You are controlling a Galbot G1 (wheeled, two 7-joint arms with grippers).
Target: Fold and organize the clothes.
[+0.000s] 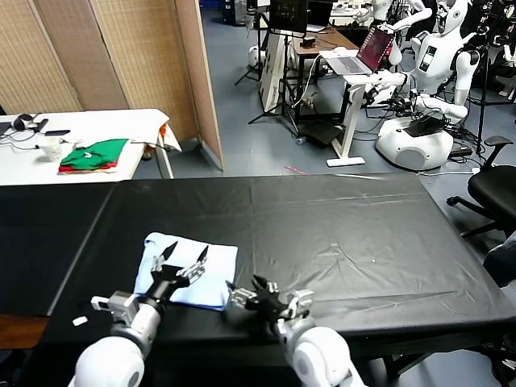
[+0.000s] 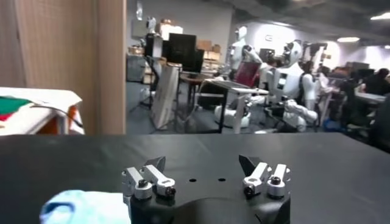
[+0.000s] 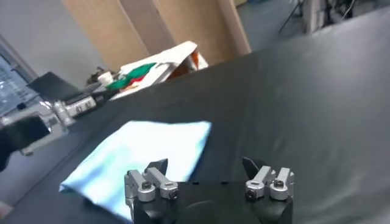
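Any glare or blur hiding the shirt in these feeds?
Head view: folded T-shirt evenly lit, mild sheen on the black table. Left wrist view: shirt soft and out of focus at the edge. Right wrist view: shirt washed bright, edges blurred.

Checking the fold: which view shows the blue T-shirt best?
The head view: the whole folded T-shirt lies flat on the black table. The right wrist view shows most of it at a slant; the left wrist view shows only a corner.
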